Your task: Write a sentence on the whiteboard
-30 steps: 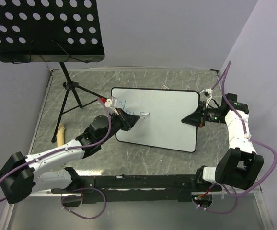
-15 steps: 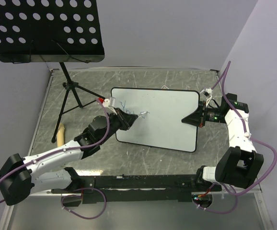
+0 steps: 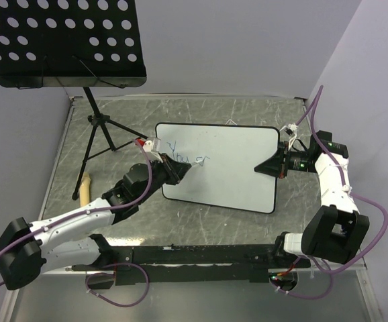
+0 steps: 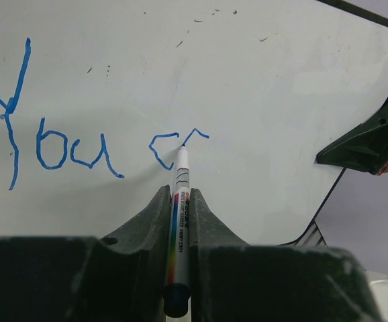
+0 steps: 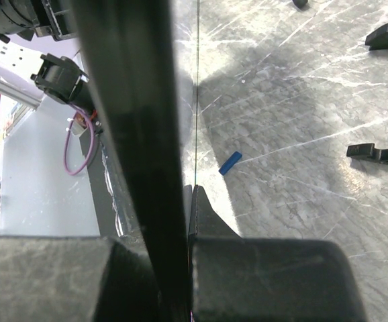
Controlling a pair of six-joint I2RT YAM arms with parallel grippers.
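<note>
My left gripper (image 4: 179, 201) is clamped tight on the marker (image 4: 181, 166). Its tip touches the whiteboard (image 4: 261, 80) just ahead of the jaws, at the end of the blue sentence (image 4: 66, 149). That reads "You c" plus a part stroke, trailing off rightward. My right gripper (image 3: 266, 168) is closed on the whiteboard's right edge.
</note>
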